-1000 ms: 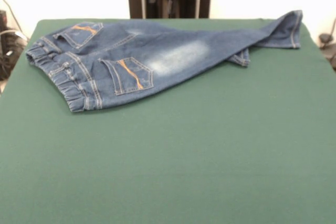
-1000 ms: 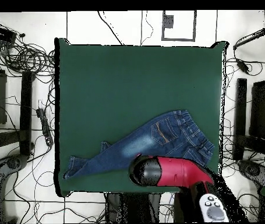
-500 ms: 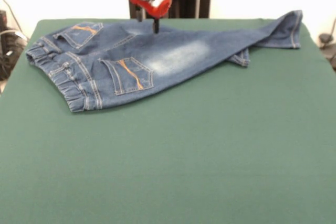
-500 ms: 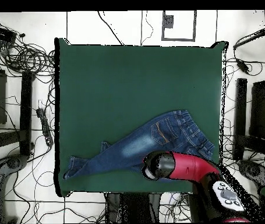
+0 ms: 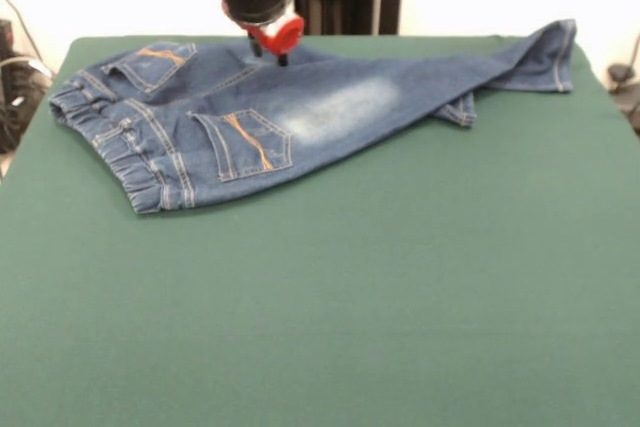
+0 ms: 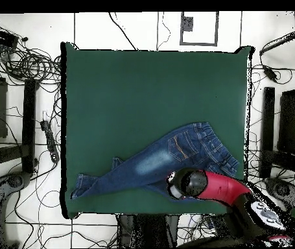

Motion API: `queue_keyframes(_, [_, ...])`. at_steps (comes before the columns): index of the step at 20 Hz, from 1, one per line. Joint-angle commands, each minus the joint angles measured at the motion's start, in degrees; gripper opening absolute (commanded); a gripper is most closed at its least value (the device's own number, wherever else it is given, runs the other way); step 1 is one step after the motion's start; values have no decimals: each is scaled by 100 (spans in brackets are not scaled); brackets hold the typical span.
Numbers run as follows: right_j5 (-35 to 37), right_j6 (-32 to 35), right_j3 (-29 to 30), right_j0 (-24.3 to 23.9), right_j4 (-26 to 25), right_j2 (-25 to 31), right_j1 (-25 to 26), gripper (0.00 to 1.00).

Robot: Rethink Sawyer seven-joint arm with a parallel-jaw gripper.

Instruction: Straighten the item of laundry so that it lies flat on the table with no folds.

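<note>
Dark green felt table holds small, soft blue denim jeans; red-black gripper hovers above, jaw state unclear; hems look graspable.

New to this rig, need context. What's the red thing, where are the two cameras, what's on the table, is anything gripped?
The red and black thing is a robot arm; its gripper hangs at the jeans' far edge, near the seat. One picture is taken from across the table, facing the robot; the other looks straight down, robot at the bottom, so sides flip. On the green table lies only a small pair of jeans, legs folded together toward one corner, waistband at the other end. Whether the gripper is open, shut or holding cloth cannot be told.
</note>
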Motion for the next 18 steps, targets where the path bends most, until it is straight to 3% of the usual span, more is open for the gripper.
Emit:
queue_keyframes(1, [6,-1064,-770,-277,-330,929,246,100])
queue_keyframes(9, [317,-1314,-1164,-589,-676,1099,324,100])
queue_keyframes(18, [782,-1096,-747,-757,-548,1322,-55,100])
